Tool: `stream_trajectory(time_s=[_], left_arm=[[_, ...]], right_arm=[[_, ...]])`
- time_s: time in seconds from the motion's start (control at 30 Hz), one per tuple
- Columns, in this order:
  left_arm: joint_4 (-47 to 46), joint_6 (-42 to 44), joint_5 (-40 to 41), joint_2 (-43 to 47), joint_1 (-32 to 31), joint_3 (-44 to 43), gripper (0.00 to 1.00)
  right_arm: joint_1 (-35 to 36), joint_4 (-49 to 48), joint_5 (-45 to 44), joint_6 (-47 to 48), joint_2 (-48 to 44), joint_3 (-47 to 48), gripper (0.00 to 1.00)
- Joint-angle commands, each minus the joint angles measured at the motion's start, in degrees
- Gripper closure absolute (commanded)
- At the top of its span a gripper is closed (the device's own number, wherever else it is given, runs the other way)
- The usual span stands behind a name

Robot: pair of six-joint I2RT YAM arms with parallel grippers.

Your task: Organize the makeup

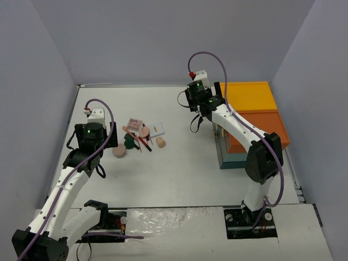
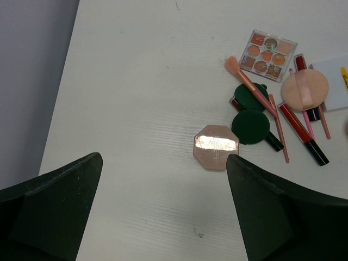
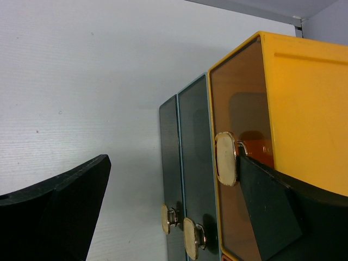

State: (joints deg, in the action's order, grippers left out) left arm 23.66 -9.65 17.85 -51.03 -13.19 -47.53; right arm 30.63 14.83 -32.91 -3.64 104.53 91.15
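On the bench (image 1: 179,174), left of centre, the makeup (image 1: 138,135) is lying in a loose cluster, with a pink compact (image 2: 216,147) sitting at its near-left edge, just beside the green discs (image 2: 250,126). The left pincer (image 2: 163,160) is hanging wide open and empty near the compact, while the right pincer (image 3: 174,160) is gaping empty beside the box (image 3: 288,98), well apart from the makeup.

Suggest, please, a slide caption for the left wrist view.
Open left gripper hovers near a pink octagonal compact; palette, green discs and red pencils lie clustered beside it.
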Motion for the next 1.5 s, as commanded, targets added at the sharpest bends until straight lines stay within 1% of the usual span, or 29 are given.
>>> stream_trajectory(time_s=[0.0,0.13,0.5,0.6,0.8,0.87,1.07,1.2,1.27,1.37,1.47], left_arm=[[-3.5,-0.7,0.5,0.0,-0.3,-1.2,0.03],[-3.4,-0.7,0.5,0.0,-0.3,-1.2,0.03],[-3.1,-0.7,1.0,0.4,-0.3,-1.2,0.03],[-3.1,-0.8,1.1,0.4,-0.3,-1.2,0.03],[-2.9,-0.8,1.2,0.3,-0.3,-1.2,0.03],[-2.9,-0.7,1.3,0.2,-0.3,-1.2,0.03],[-3.0,-0.9,1.1,-0.3,-0.3,-1.4,0.03],[-2.9,-0.8,1.0,-0.7,-0.3,-1.5,0.03],[-2.8,-0.9,1.0,-0.6,-0.3,-1.5,0.03],[-2.9,-0.8,1.0,-0.6,-0.3,-1.5,0.03],[-2.9,-0.8,1.0,-0.8,-0.3,-1.5,0.03]], right_arm=[[0.3,-1.5,3.0,-1.5,-1.1,0.3,0.01],[1.9,-1.5,6.6,-1.7,-2.0,1.7,0.02],[5.2,-1.4,9.2,-3.5,-1.7,4.4,0.01],[6.4,-1.1,8.5,-3.0,-1.4,6.0,0.00],[9.9,0.4,2.4,0.0,-1.6,11.7,0.00],[10.1,0.5,1.6,0.3,-2.4,12.4,0.00],[9.6,0.5,-1.9,1.0,-4.4,11.9,0.00],[7.3,0.5,-1.7,-2.2,-5.5,9.6,0.00],[5.0,0.6,1.2,-3.8,-6.3,7.8,0.00],[1.6,0.6,8.1,-6.5,-7.2,5.1,0.00],[-0.1,0.6,13.1,-7.1,-7.4,3.5,0.00]])
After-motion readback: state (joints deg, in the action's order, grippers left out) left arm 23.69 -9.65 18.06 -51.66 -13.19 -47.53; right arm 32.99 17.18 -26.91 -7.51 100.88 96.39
